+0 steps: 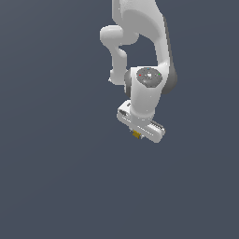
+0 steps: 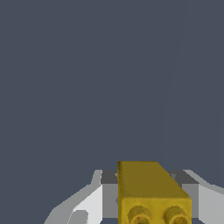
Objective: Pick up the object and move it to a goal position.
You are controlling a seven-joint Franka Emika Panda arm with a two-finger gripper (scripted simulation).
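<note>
The object is a small mustard-yellow block [image 2: 148, 188] with two round darker marks on its near face. In the wrist view it sits between my two fingers [image 2: 94, 201], which press against its sides. In the exterior view only a small yellow bit of the object [image 1: 136, 134] shows under the white gripper [image 1: 140, 131], mostly hidden by the hand. The gripper is shut on the object and hangs in the air over the plain dark grey-blue ground.
The white arm [image 1: 144, 46] comes down from the top of the exterior view. A flat dark grey-blue surface [image 1: 56, 177] fills the rest of both views; no other object shows.
</note>
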